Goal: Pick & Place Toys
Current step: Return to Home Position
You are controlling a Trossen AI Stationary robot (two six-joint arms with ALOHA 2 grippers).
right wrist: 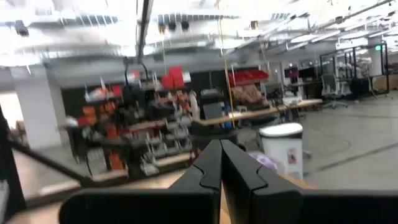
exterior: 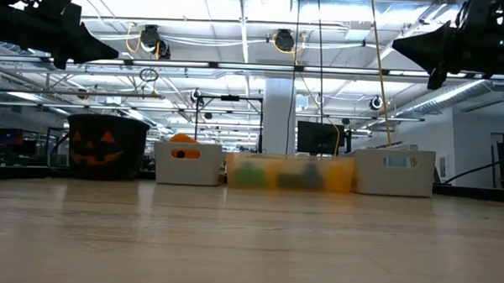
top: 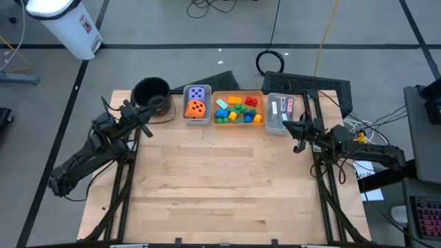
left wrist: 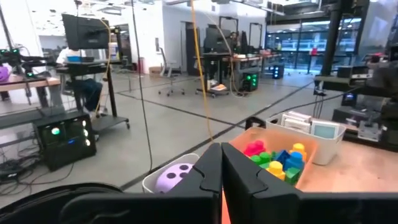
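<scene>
closed tight before its own wrist camera, the left gripper (left wrist: 221,152) has its two dark fingers pressed together with nothing between them. the right gripper (right wrist: 220,149) looks the same in its wrist view, clenched on nothing.

seen from above, the left gripper hangs over the table (top: 220,186) at about 10 o'clock. it is just beside the round black pot (top: 150,91), which stands at 11 o'clock. the right gripper hangs at about 2 o'clock, near the 5 o'clock corner of the right grey bin (top: 274,128).

three bins stand in a row at 12 o'clock along the table's far edge, close side by side.
- the left grey bin (top: 185,103) holds the purple die (top: 198,93), with the orange die (top: 197,108) touching it at its 6 o'clock.
- the orange bin (top: 238,91), in the middle, holds the bricks (top: 238,111), a loose heap of red, green, blue and yellow.
- the right grey bin holds the cards (top: 277,108), standing upright with white and pink faces showing.

from table height both arms show only at the upper corners, well above the wood. the pot carries an orange pumpkin face.
</scene>
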